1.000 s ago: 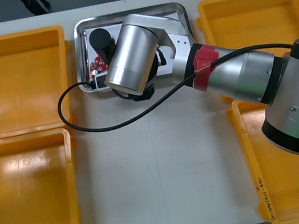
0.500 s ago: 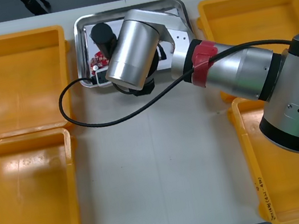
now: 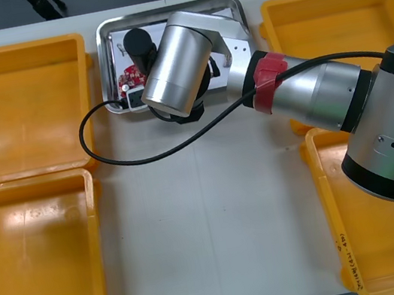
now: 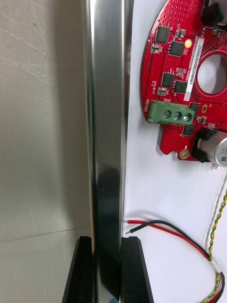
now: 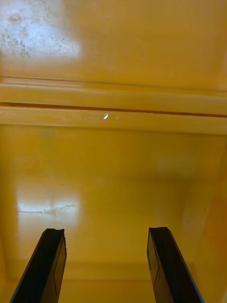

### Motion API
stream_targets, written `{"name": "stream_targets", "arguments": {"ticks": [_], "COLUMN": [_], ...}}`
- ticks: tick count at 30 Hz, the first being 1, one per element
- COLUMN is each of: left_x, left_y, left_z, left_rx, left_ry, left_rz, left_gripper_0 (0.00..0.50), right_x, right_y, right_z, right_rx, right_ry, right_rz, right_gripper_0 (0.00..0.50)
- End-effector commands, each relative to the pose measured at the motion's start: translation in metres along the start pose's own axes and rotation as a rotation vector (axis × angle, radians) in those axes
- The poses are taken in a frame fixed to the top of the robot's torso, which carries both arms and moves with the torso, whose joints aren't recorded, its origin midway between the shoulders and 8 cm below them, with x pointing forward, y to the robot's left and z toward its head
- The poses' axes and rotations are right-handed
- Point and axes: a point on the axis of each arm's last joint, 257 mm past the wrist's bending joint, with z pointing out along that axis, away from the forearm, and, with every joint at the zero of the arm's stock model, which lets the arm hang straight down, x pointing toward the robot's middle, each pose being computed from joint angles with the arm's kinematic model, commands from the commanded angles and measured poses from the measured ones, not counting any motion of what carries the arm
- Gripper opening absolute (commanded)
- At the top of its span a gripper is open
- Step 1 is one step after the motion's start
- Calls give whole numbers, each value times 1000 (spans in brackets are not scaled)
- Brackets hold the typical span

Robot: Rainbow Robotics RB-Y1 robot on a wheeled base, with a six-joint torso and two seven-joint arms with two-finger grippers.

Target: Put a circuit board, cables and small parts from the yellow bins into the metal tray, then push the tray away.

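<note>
**Right arm.** Reaches across to the metal tray (image 3: 128, 17), which sits at the far middle of the table (image 3: 210, 221) between the yellow bins. In the wrist view, the right jaws are closed on the tray's upright wall (image 4: 106, 118). One black finger (image 4: 84, 265) is outside it and the other is inside.

**Tray contents.** A round red circuit board (image 4: 175, 71) lies on the white floor, with a red and black wire (image 4: 156, 226) near the inner finger.

**Left arm.** Parked at the table's left edge. The left jaws are wide open and hold nothing, hanging over a yellow bin (image 5: 113, 156).

**Risks**
- The grip is on a thin, slick wall at about the middle of the tray's near side. I judge that a further push could swing the tray round or let the wall slip out of the jaws.
- The tray's far rim is already close to the table's far edge, so too much travel could tip it off.
- Loose contents may slide.
- A black cable (image 3: 107, 159) loops on the table near the far-left bin (image 3: 17, 103) and could snag.

**Versus 1.0 s ago.** The tray sits slightly farther away, and the arm and board have moved with it. The left arm is unchanged.
</note>
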Motion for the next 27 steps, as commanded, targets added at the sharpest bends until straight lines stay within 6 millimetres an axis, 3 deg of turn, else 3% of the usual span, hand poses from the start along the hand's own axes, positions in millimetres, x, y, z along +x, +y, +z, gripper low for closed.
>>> {"name": "stream_targets", "arguments": {"ticks": [1,2,4,6,10,17,27], "left_x": [-1,-1,-1,-1,-1,-1,-1], "left_y": [20,20,20,20,20,20,20], "left_z": [-13,-13,-13,-13,-13,-13,-13], "left_rx": [-61,-61,-61,-61,-61,-61,-61], "left_ry": [-18,-18,-18,-18,-18,-18,-18], "left_rz": [29,29,29,29,29,29,29], "left_gripper_0": [500,500,500,500,500,500,500], "right_x": [-29,-30,-30,-30,-31,-32,-38], "right_y": [-35,-34,-35,-35,-35,-37,-32], "right_z": [-26,-26,-26,-27,-27,-31,-47], "right_rx": [67,67,68,69,69,66,21], "right_ry": [-51,-54,-54,-54,-54,-60,-75], "right_rz": [-45,-48,-52,-60,-69,-70,-65], "right_gripper_0": [0,0,77,238,425,500,500]}}
